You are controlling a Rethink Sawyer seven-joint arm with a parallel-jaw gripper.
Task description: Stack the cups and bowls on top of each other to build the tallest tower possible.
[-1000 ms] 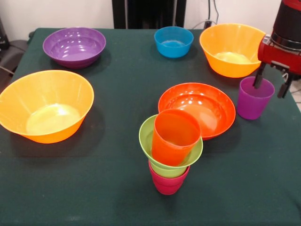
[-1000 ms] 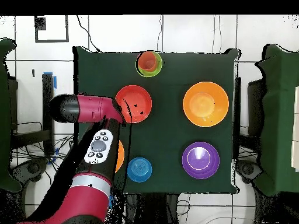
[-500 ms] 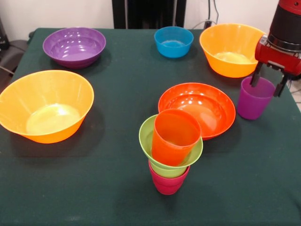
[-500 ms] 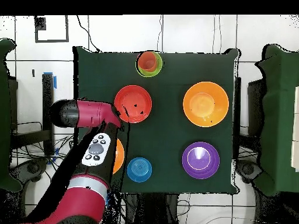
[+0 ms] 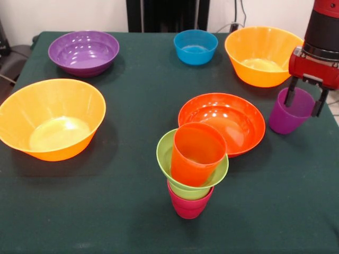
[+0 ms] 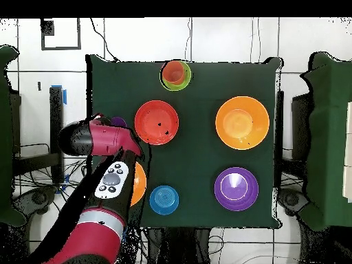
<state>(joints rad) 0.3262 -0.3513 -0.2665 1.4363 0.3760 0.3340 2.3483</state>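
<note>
The red and black arm (image 5: 323, 37) comes down at the right edge of the front view, wrist vertical, and its gripper (image 5: 305, 101) straddles the rim of the purple cup (image 5: 290, 112): one dark finger (image 5: 291, 94) sits over the cup's mouth, the other (image 5: 320, 103) just outside its right wall, and the cup is tilted; whether the fingers are pressing the wall cannot be told. The cup is just right of the red-orange bowl (image 5: 222, 120) and in front of one large orange bowl (image 5: 260, 55). The tower (image 5: 192, 168) stands near the front of the green worktop (image 5: 95, 206): a crimson cup (image 5: 189, 205) at the bottom, a lime green piece (image 5: 168, 159) above it, and an orange-red cup (image 5: 196, 152) leaning in that. The other large orange bowl (image 5: 50, 119), the purple bowl (image 5: 83, 52) and the small blue bowl (image 5: 195, 46) sit apart. The overhead view shows the arm's (image 6: 96, 137) long reach from the base, bent across the worktop's (image 6: 206, 206) edge, covering the gripper and most of the near orange bowl (image 6: 139, 185); only a sliver of the purple cup (image 6: 118, 122) shows. There the tower (image 6: 175, 73) reads as nested rings.
</note>
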